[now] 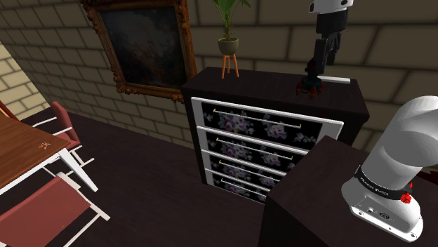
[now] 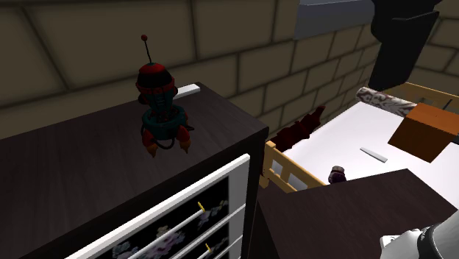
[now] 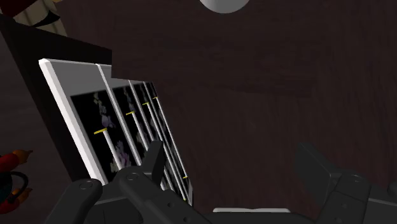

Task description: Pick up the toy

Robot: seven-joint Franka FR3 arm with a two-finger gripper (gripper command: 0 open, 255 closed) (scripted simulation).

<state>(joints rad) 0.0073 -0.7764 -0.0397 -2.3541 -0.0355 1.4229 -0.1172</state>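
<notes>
The toy [image 1: 311, 85] is a small red and teal rocket-like robot with an antenna. It stands upright on the dark dresser top [image 1: 267, 88], near the front edge. In the second exterior view the toy [image 2: 159, 110] rests on its red feet. My black gripper [image 1: 317, 69] hangs well off to the side of the toy, away from its antenna. In the wrist view the gripper [image 3: 235, 164] is open, its fingers [image 3: 154, 162] well apart with nothing between them. The toy [image 3: 9, 183] lies off to the side, beyond one finger.
A flat white slab [image 1: 335, 80] lies on the dresser behind the toy. A potted plant on a stool [image 1: 228, 49] stands at the dresser's far corner, beside a framed painting [image 1: 144, 45]. A bed [image 2: 346, 147] carries an orange box [image 2: 427, 129]. The stand [image 1: 316, 200] sits in front.
</notes>
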